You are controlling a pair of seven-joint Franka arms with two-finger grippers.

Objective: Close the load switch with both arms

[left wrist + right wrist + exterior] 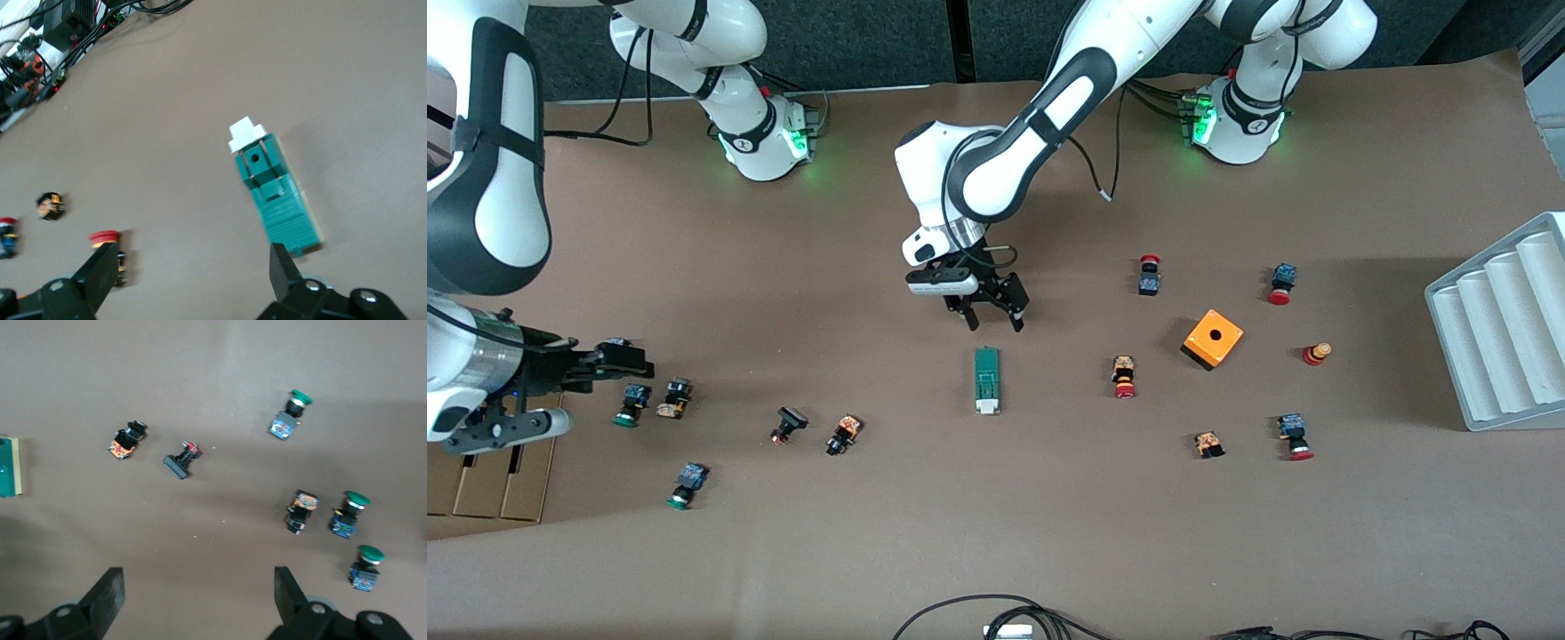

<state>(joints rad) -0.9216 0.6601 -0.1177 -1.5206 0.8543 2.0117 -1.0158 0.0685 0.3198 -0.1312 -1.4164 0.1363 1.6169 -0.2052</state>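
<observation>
Brown table [996,533], dark wall [871,40]

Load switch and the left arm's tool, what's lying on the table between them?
Nothing: the front view shows only bare table between the open left tool and the load switch; the left wrist view agrees.

- One green load switch [986,380].
- One orange cube [1212,339] with a hole.
- Twelve small push buttons scattered about, red-capped [1124,377], green-capped [630,405] or dark.
- One grey ribbed tray [1503,322].
- Two arms, each with one gripper.
</observation>
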